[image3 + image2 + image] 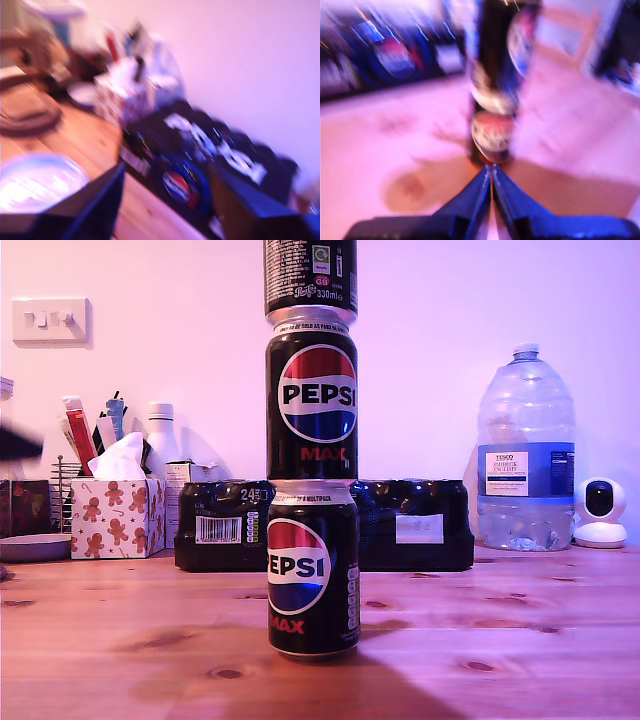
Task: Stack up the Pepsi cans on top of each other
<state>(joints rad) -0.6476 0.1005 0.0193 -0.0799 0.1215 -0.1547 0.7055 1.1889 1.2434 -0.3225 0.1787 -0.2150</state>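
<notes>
Three black Pepsi cans stand in one upright column on the wooden table in the exterior view. The bottom can rests on the wood, the middle can sits on it, and the top can is cut off by the frame. No gripper touches them there. The blurred first wrist view shows the column of cans just beyond my first gripper, whose blue fingers meet, shut on nothing. My second gripper is open and empty, facing the back of the table away from the cans.
Behind the cans lies a shrink-wrapped black multipack. At the exterior view's right are a large water bottle and a small white camera. At its left are a gingerbread tissue box and a dark blurred shape.
</notes>
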